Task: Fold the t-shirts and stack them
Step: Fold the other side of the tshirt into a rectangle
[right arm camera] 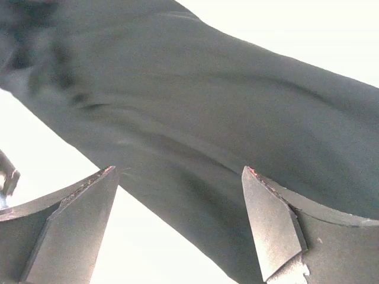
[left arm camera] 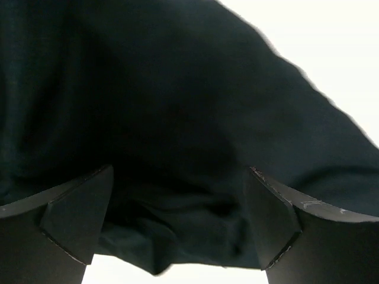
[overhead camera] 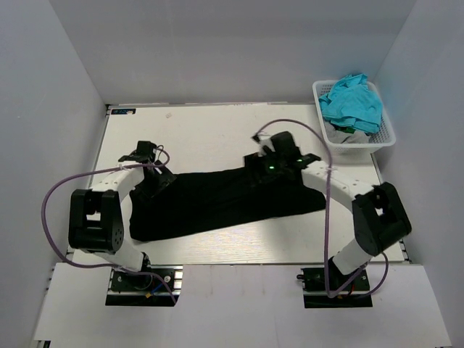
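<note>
One black t-shirt [overhead camera: 217, 203] lies folded in a long band across the middle of the white table, running from lower left to upper right. My left gripper [overhead camera: 156, 177] hovers over its upper left corner, jaws wide apart, with rumpled black cloth [left arm camera: 177, 148] beneath and between the fingers but not pinched. My right gripper [overhead camera: 262, 168] stands over the shirt's upper right edge, also open, and the smooth cloth [right arm camera: 237, 118] passes under its fingers [right arm camera: 269, 228] with bare table on the left.
A white lattice basket [overhead camera: 388, 138] at the back right holds teal clothing [overhead camera: 353, 101] and something grey. White walls enclose the table [overhead camera: 210, 130] on three sides. Purple cables loop beside each arm.
</note>
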You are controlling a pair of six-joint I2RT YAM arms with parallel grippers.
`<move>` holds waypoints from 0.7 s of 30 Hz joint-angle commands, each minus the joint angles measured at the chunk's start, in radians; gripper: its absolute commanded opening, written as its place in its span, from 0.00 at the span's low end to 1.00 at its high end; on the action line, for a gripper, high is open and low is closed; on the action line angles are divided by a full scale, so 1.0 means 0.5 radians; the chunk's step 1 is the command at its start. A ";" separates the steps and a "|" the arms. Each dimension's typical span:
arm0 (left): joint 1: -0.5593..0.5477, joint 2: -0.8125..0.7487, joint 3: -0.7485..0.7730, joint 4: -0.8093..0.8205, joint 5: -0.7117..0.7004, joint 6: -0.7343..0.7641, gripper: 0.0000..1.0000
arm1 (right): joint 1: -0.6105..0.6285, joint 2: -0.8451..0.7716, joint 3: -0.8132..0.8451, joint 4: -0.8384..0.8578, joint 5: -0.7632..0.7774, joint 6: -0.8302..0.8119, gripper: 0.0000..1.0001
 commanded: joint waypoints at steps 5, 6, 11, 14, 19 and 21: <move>0.124 0.068 -0.117 -0.015 -0.274 -0.084 1.00 | 0.553 0.358 0.464 0.064 -0.333 -0.349 0.90; 0.155 0.104 -0.154 0.031 -0.256 -0.084 1.00 | 0.645 0.419 0.583 0.074 -0.348 -0.361 0.90; 0.198 0.148 -0.249 0.120 -0.062 -0.084 1.00 | 0.823 0.692 0.783 0.282 -0.388 -0.382 0.90; 0.220 0.123 -0.301 0.169 -0.041 -0.084 1.00 | 0.869 0.888 0.955 0.328 -0.401 -0.346 0.90; 0.220 0.034 -0.342 0.169 -0.059 -0.084 1.00 | 0.906 1.186 1.212 0.470 -0.370 -0.300 0.90; 0.238 0.010 -0.363 0.151 -0.059 -0.102 1.00 | 0.943 1.321 1.369 0.402 -0.416 -0.284 0.90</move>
